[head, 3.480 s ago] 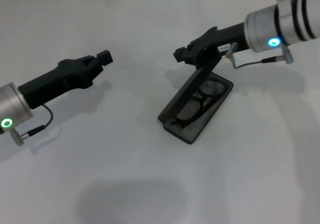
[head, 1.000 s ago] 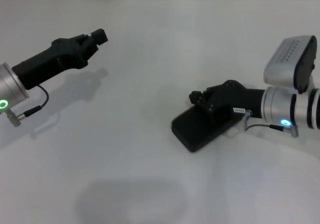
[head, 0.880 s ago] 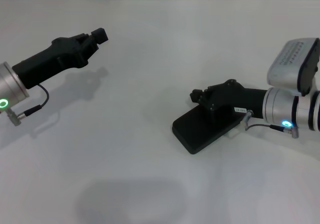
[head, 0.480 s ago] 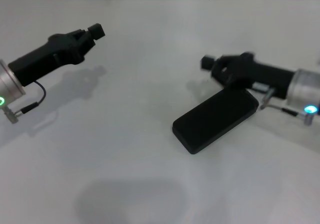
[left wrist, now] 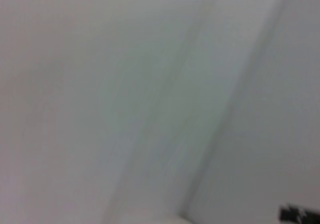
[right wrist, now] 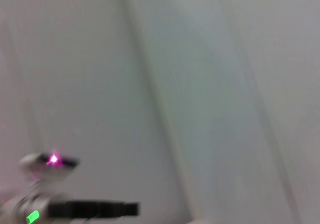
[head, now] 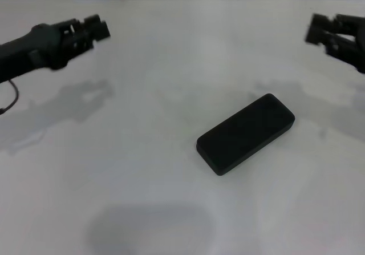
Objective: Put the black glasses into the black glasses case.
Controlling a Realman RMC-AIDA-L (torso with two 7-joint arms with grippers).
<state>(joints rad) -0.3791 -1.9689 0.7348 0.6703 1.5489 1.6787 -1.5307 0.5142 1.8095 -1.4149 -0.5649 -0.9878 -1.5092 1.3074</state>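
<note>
**A:** Start on your left. What has the left gripper [head: 94,28] done?

**B:** It has risen on the left of the table [head: 142,198], well apart from the work. It carries nothing you can see, but whether its fingers are open or closed, I cannot tell.

**A:** And the middle?

**B:** That is your real change. A few seconds ago the black glasses case [head: 246,133] stood open with the black glasses lying inside and the right gripper at the lid. Now the lid is down and flat, the case lies alone, slantwise, a little right of centre, with nothing touching it. You cannot see the glasses any more (I judge they are shut inside, since they lie nowhere on the table).

**A:** The right gripper?

**B:** The right gripper [head: 319,29] has let go and lifted away to the far right edge, high above the surface. It holds nothing; how far its fingers stand apart, I cannot tell.

**A:** So where does that leave you?

**B:** As I read it, the task looks finished, and both arms have risen.

**A:** The surface and room?

**B:** A plain white table, matte, with soft shadows under each arm. Behind it a pale wall with thin dark seams.
</note>
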